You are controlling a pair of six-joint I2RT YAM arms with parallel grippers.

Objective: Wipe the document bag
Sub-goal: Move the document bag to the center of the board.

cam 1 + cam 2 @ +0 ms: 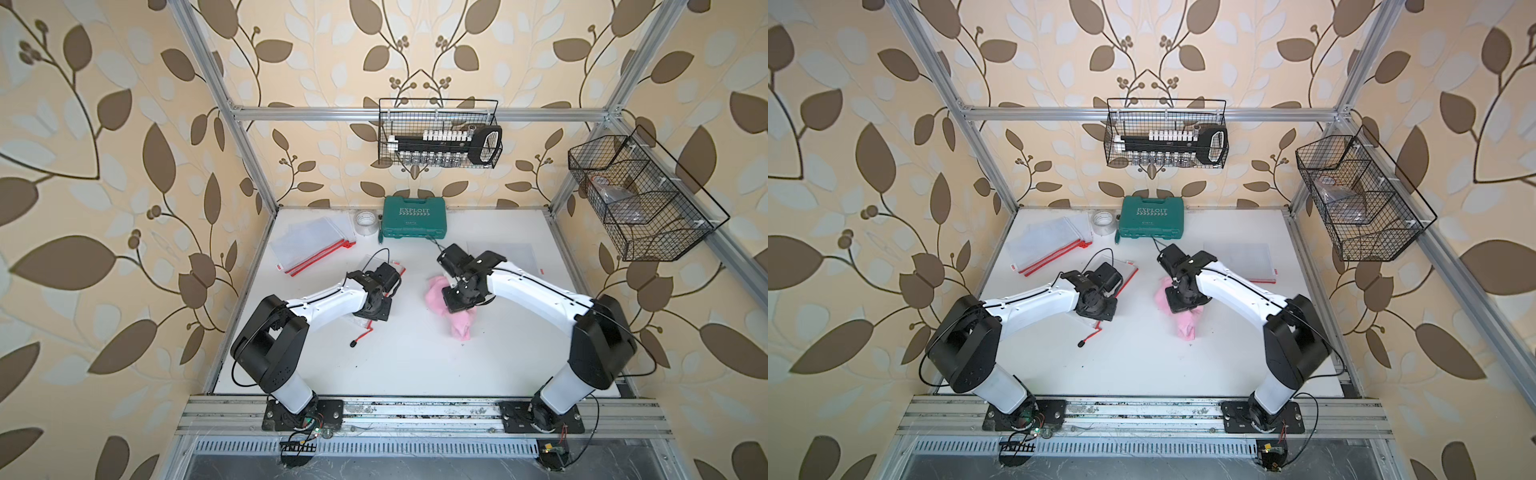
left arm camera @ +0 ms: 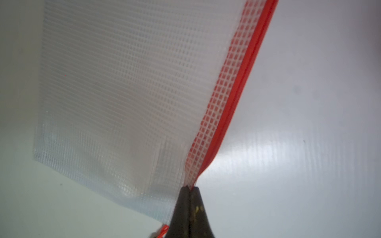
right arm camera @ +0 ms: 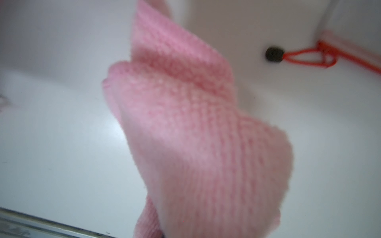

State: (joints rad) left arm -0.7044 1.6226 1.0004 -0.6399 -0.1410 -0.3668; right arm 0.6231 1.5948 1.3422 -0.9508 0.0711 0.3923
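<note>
Left gripper (image 2: 189, 188) is pinched on the bag (image 2: 123, 92) at its red zip edge, mid-table left. Right gripper (image 1: 454, 296) is clamped on the cloth (image 3: 195, 134), seemingly part-lifted, clear of the bag. Wiping not started, I'd say.

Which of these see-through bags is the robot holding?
The document bag pinched at its red zipper edge by the left gripper. The stacked bags and the right-side bag lie free.

Over the table (image 1: 415, 365), the document bag (image 2: 123, 92) is left of the cloth (image 1: 461, 326), toolbox (image 1: 413, 217) behind both.
</note>
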